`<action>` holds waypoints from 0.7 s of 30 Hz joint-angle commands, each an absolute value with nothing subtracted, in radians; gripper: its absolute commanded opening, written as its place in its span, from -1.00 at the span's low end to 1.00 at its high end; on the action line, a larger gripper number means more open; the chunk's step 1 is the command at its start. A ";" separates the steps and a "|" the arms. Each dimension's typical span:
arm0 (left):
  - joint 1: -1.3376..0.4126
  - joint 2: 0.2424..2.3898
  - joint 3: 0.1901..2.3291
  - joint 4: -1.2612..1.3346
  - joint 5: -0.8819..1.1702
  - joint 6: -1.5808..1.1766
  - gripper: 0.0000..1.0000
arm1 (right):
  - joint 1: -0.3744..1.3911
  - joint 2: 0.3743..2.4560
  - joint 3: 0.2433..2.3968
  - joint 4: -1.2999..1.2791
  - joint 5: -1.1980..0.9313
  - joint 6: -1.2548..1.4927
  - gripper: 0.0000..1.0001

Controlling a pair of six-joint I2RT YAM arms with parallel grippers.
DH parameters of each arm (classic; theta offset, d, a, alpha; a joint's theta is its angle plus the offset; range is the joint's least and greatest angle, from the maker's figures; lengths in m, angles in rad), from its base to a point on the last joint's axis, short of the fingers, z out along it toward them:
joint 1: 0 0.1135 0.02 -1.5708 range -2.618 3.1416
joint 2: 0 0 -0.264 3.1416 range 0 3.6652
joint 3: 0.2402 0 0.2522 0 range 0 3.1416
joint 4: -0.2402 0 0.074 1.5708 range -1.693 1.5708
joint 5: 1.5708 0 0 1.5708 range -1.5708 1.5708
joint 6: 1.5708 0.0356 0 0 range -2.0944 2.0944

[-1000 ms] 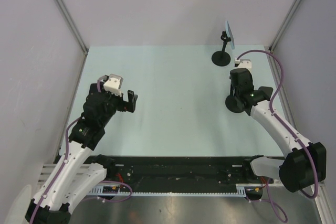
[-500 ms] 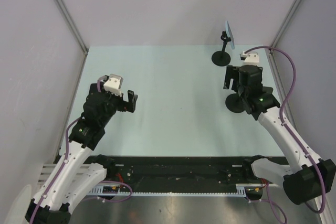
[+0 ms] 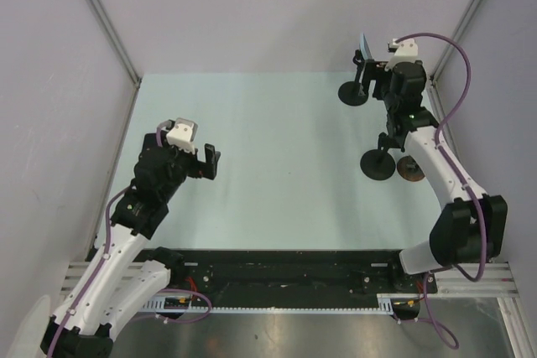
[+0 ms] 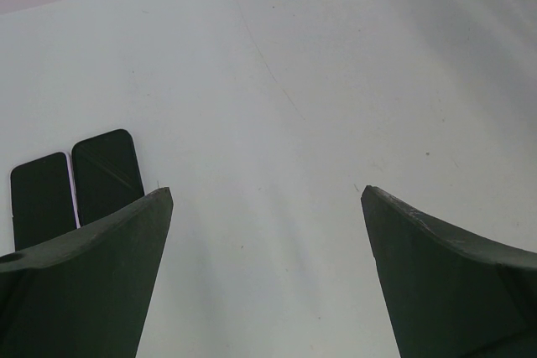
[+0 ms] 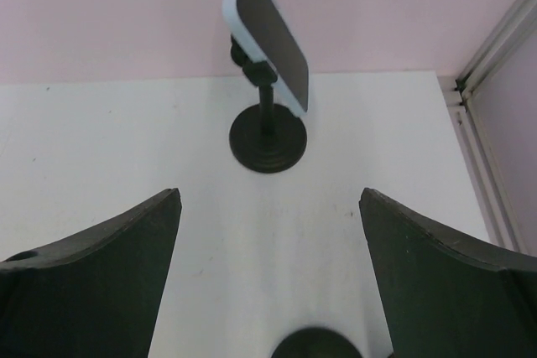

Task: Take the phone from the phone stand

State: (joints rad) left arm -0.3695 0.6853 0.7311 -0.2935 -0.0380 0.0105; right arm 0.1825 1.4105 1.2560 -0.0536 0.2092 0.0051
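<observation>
Since a second ago the right arm has moved up and away over the right side of the table toward the far edge, while the left arm has not shifted. The right gripper (image 5: 268, 197) now hangs just short of the stand, its two dark, matte, wedge-shaped fingers spread wide with nothing between them.

Straight beyond the gap stands the slim rectangular phone with a pale blue rim and glossy dark screen (image 5: 267, 35). It sits tilted on the thin black phone stand with a round ribbed base (image 5: 268, 142), clear of both fingers. The stand is close to the pale far wall, and a grey metal corner post (image 5: 495, 48) runs along the right edge, so room is tight behind and to the right but open on the left.

Nearer along the right side is a second round black base (image 3: 377, 165), with a small brownish disc (image 3: 409, 168) just beside it. The smooth, pale green table (image 3: 277, 140) lies bare across the middle.

The left gripper (image 4: 267, 199) is wide open and empty at the near left, above two flat dark round-cornered slabs (image 4: 105, 175) lying side by side.
</observation>
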 commanded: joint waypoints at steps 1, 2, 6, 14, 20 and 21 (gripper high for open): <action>-0.374 0.701 0.718 -0.258 -0.037 0.052 1.00 | 0.134 1.523 1.357 0.181 0.105 -0.058 0.85; -0.374 0.704 0.719 -0.258 -0.043 0.051 1.00 | 0.129 1.548 1.376 0.198 0.089 -0.081 0.85; -0.374 0.727 0.719 -0.258 -0.054 0.060 1.00 | 0.110 1.695 1.506 0.202 0.052 -0.144 0.85; -0.371 0.799 0.721 -0.256 -0.112 0.084 1.00 | 0.107 2.001 1.744 0.229 0.067 -0.209 0.76; -0.356 0.847 0.727 -0.258 -0.123 0.092 1.00 | 0.107 2.135 1.877 0.256 0.117 -0.229 0.57; -0.351 0.848 0.729 -0.258 -0.121 0.094 1.00 | 0.109 2.155 1.884 0.267 0.121 -0.229 0.54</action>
State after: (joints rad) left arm -0.3641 0.8383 0.7254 -0.2935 -0.1078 0.0448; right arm 0.1108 2.1117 1.8057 0.1871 0.0837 -0.2008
